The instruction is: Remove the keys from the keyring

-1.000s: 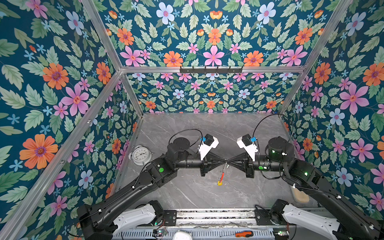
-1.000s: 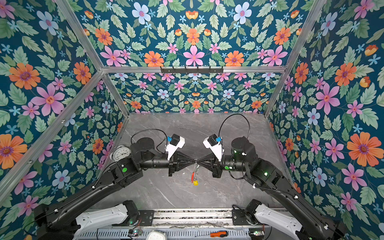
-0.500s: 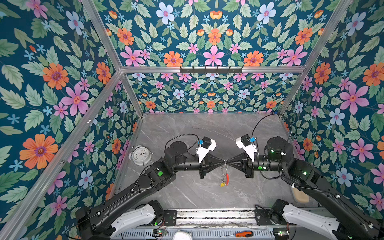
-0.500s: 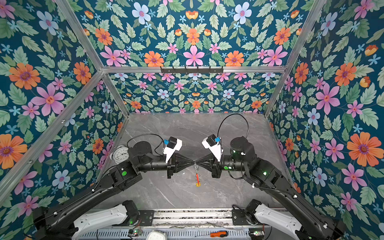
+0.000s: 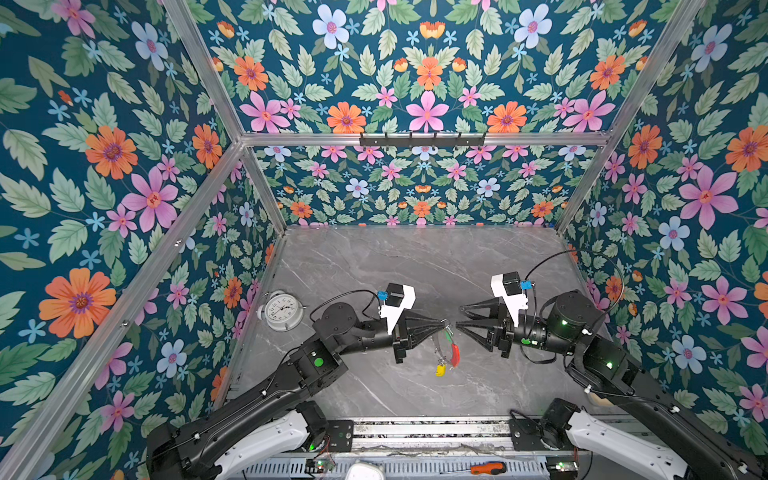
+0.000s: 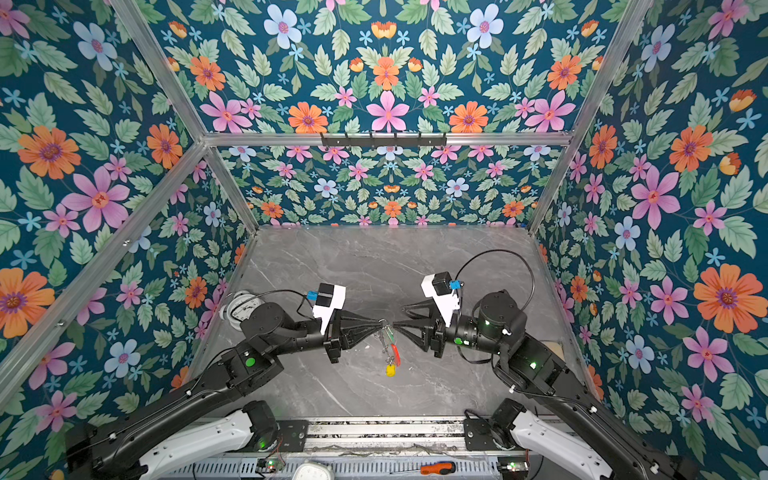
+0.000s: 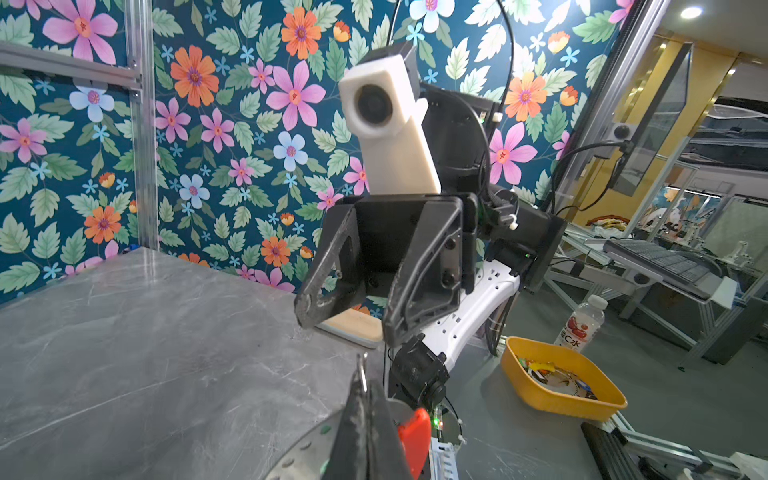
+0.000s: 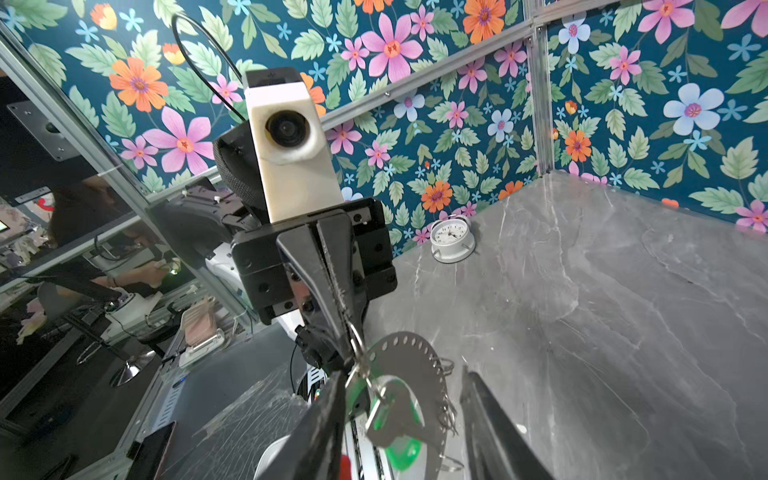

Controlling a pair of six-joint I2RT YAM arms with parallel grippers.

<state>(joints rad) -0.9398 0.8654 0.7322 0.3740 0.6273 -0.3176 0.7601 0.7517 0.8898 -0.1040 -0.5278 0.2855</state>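
"Right wrist view: what's holding the keyring [image 8: 415, 361]?"

"My left end effector [image 8: 351, 336], clamped shut on its rim. The keyring hangs below it over the desk [image 5: 395, 270], green key [image 8: 390, 424] and yellow key [image 5: 440, 369] dangling from it."

"And your right?"

"In a top view my right end effector [image 5: 458, 316] is open, just beside the keyring, gripping nothing."

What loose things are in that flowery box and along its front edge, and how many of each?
Keys: 3, a green key, a red key and a yellow key
Keyring: 1
Alarm clock: 1
Screwdriver: 1
Total: at least 6
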